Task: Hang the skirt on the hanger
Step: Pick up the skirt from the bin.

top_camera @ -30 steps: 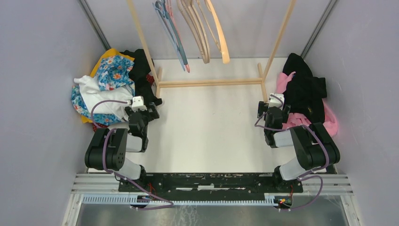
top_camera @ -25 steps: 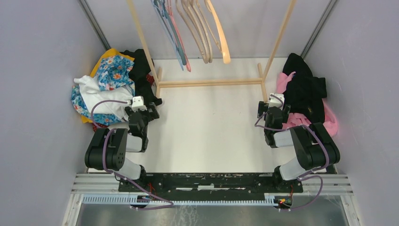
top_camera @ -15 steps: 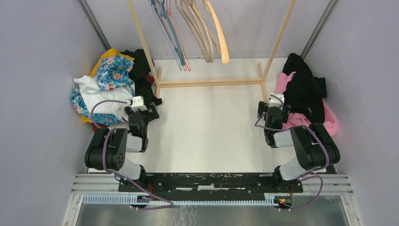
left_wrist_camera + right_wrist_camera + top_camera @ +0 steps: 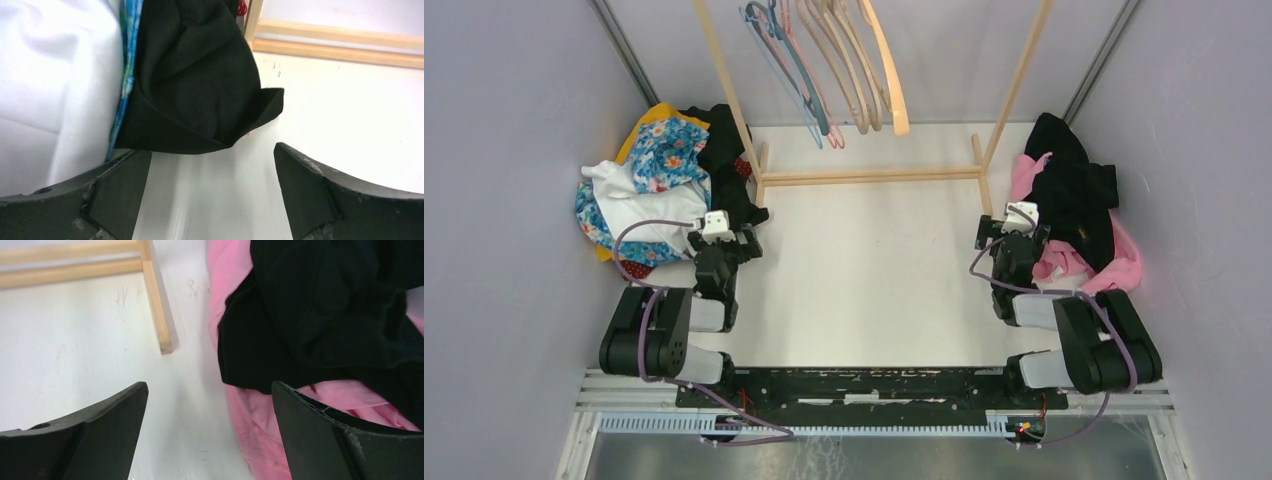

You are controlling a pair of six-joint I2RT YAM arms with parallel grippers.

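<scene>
**Left gripper** (image 4: 723,238) (image 4: 210,167): jaws are standing wide apart and gripping nothing, hovering low over the table (image 4: 874,270). A corner of black cloth (image 4: 195,75) is lying just ahead of the fingers, clear of both. White cloth (image 4: 50,75) is spreading beside the left finger, and a floral edge (image 4: 127,60) is showing between the white and the black.

**Right gripper** (image 4: 1010,238) (image 4: 207,407): jaws are likewise gaping wide and holding nothing. A black garment (image 4: 325,315) is lying on pink cloth (image 4: 250,410) just ahead and to the right, untouched.

**Skirt:** I cannot tell which garment it is. The clothes are lying in two heaps, one beside each gripper.

**Hangers** (image 4: 898,110): they are hanging from the wooden rack (image 4: 874,177) at the far end, well apart from both grippers.
</scene>
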